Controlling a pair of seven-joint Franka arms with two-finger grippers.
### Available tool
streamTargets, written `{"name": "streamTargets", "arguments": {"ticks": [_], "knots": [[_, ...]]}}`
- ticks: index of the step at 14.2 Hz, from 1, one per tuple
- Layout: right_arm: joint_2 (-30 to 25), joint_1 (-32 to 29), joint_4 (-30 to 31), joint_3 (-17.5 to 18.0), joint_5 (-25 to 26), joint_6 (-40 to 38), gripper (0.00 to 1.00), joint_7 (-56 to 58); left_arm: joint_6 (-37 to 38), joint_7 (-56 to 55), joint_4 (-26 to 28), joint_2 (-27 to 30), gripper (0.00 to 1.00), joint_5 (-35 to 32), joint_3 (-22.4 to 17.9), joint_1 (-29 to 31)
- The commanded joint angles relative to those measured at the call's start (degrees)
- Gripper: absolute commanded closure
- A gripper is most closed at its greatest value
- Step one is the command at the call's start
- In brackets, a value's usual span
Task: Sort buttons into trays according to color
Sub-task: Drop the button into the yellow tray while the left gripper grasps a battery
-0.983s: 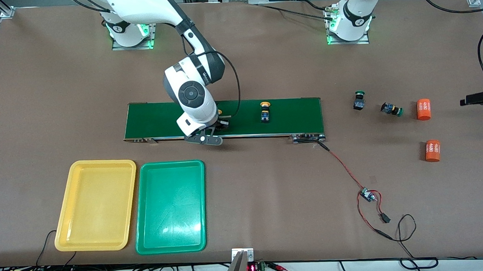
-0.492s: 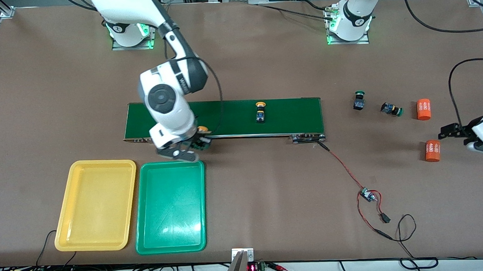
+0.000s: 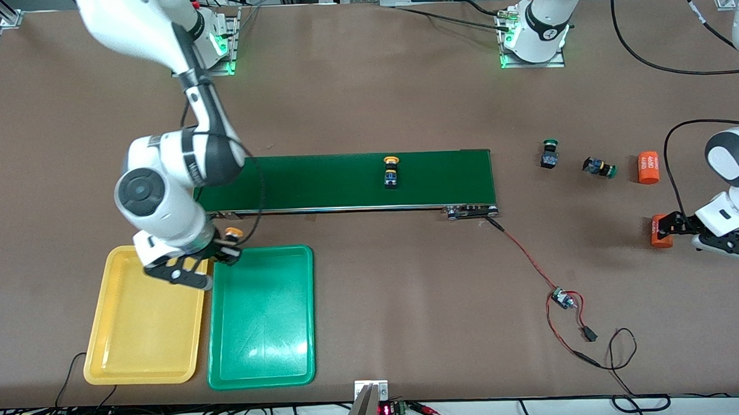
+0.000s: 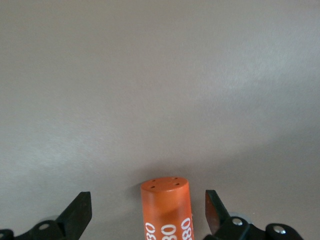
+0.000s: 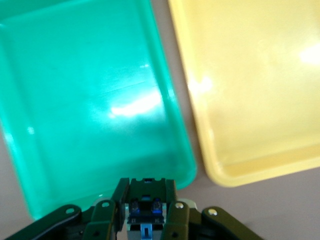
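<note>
My right gripper (image 3: 224,250) is shut on a yellow-capped button (image 3: 232,233) and holds it over the conveyor-side corner of the green tray (image 3: 262,324), beside the yellow tray (image 3: 144,342). In the right wrist view the button's black-and-blue body (image 5: 145,212) sits between the fingers (image 5: 120,197), above the green tray (image 5: 85,100) and the yellow tray (image 5: 250,90). Another yellow-capped button (image 3: 391,171) lies on the conveyor belt (image 3: 318,181). Two green-capped buttons (image 3: 550,153) (image 3: 598,167) lie on the table toward the left arm's end. My left gripper (image 3: 669,232) is open around an orange cylinder (image 4: 166,210).
A second orange cylinder (image 3: 648,167) lies beside the green-capped buttons, farther from the front camera than the one (image 3: 657,232) between the left gripper's fingers. A red wire with a small board (image 3: 560,299) runs from the conveyor's end toward the front edge.
My right arm carried the yellow-capped button off the conveyor to the trays. My left arm came into view and lowered around the orange cylinder. The button on the belt drifted toward the right arm's end.
</note>
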State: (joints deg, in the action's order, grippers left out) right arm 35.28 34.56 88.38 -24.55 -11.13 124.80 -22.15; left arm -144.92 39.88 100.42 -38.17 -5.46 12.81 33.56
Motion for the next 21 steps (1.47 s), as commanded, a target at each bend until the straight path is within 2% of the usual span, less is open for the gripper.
{"name": "streamTargets", "arguments": {"ticks": [1,2,3,4,5,6,7,8,9,13,17,18,19,20,21], "knots": [[1.36,-2.74,-0.49,0.64,1.20,-1.75,1.00,3.86,-0.28,2.82,1.00,-1.11,0.00,1.06,-0.24,1.06],[2.15,-3.18,-0.49,0.64,1.29,-1.84,1.00,4.13,-0.28,3.87,1.61,-1.12,0.00,1.06,-0.24,1.24],[2.77,-3.53,-0.49,0.64,1.20,-1.84,1.00,5.18,0.07,5.71,1.88,-1.12,0.08,1.06,-0.33,1.24],[3.38,-4.50,-0.49,0.56,1.20,-1.75,1.00,7.10,0.25,6.60,3.02,-0.94,0.22,1.06,-0.33,1.50],[3.91,-5.55,-0.49,0.55,1.03,-1.58,1.00,9.21,0.25,6.17,3.46,-0.77,0.45,1.06,-0.33,1.51],[4.44,-6.26,-0.57,0.64,1.02,-1.32,1.00,10.62,0.34,5.91,3.38,-0.59,0.60,1.15,-0.33,1.42],[5.14,-6.79,-0.57,0.56,1.02,-1.23,1.00,12.29,1.21,5.91,3.20,0.02,0.66,1.33,-0.24,1.51],[5.76,-7.23,-0.57,0.55,1.11,-0.96,1.00,13.35,3.30,5.73,2.85,0.64,0.68,1.59,-0.06,1.51],[6.37,-7.75,-0.66,0.55,1.11,-0.61,1.00,14.14,5.50,4.77,2.59,1.95,0.74,1.59,0.46,1.51],[11.02,-11.09,-3.55,0.64,0.85,4.39,1.00,15.03,18.05,-2.24,1.01,7.75,0.77,1.59,5.11,1.16],[16.29,-12.50,-10.31,0.91,0.50,4.49,1.00,14.77,29.40,-15.06,0.74,11.19,0.77,1.85,12.92,0.80],[17.87,-13.20,-11.81,0.99,0.41,5.18,1.00,14.86,29.78,-18.49,0.74,11.28,0.77,2.81,15.82,-0.15],[19.02,-13.64,-12.43,1.08,0.41,6.41,1.00,14.86,29.78,-21.83,0.74,11.36,0.77,3.26,16.80,-1.29],[19.56,-13.73,-12.44,1.08,0.24,7.73,0.86,14.60,30.13,-24.30,0.92,11.89,0.77,3.44,16.90,-4.09],[19.56,-13.91,-12.18,1.08,-0.64,8.44,0.10,14.33,30.31,-25.02,1.00,12.41,0.76,3.35,16.90,-6.73]]}}
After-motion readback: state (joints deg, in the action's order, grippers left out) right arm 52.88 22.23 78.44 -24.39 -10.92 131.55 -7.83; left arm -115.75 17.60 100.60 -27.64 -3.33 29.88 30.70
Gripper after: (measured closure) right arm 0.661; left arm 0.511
